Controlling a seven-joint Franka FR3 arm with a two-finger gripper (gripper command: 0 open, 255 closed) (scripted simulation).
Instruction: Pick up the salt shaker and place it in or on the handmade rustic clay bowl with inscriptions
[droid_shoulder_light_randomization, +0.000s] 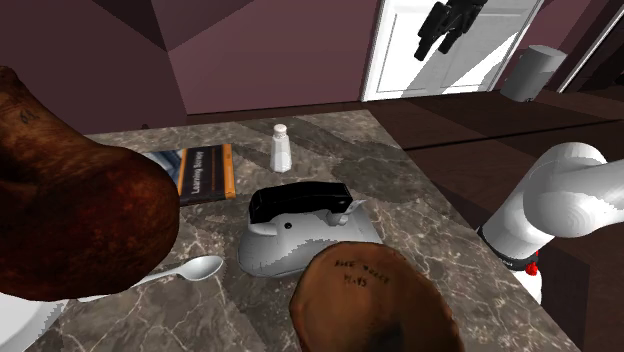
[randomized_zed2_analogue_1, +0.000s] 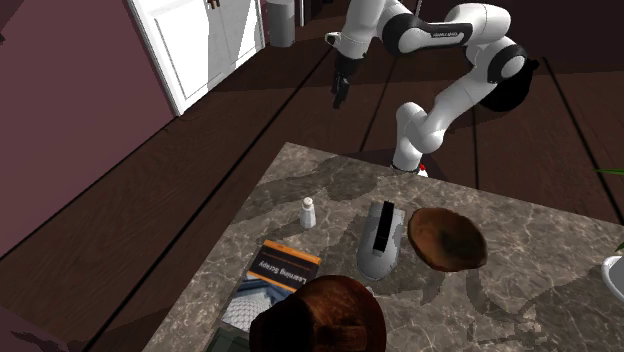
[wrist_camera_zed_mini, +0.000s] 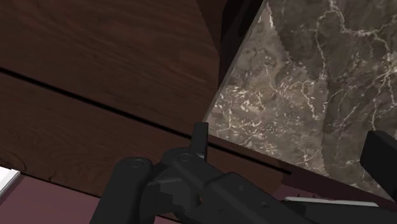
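Spreading beside a dark wooden floor (randomized_zed2_analogue_1: 230, 140) and maroon walls (droid_shoulder_light_randomization: 250, 50), the brown-veined marble tabletop (droid_shoulder_light_randomization: 400, 190) carries the small white salt shaker (droid_shoulder_light_randomization: 281, 147), upright near a book (droid_shoulder_light_randomization: 205, 172). The brown clay bowl (droid_shoulder_light_randomization: 370, 300) with scratched lettering, cut off by the shoulder view's lower edge, sits beside a grey clothes iron. The black pincer (randomized_zed2_analogue_1: 340, 88) hangs over the floor; it is open.

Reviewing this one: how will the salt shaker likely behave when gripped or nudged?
The salt shaker stands upright, taller than wide, so a sideways nudge would probably tip it. It looks small beside the book, so it is likely light. Its smooth, white, rounded body may slide on the marbled tabletop.
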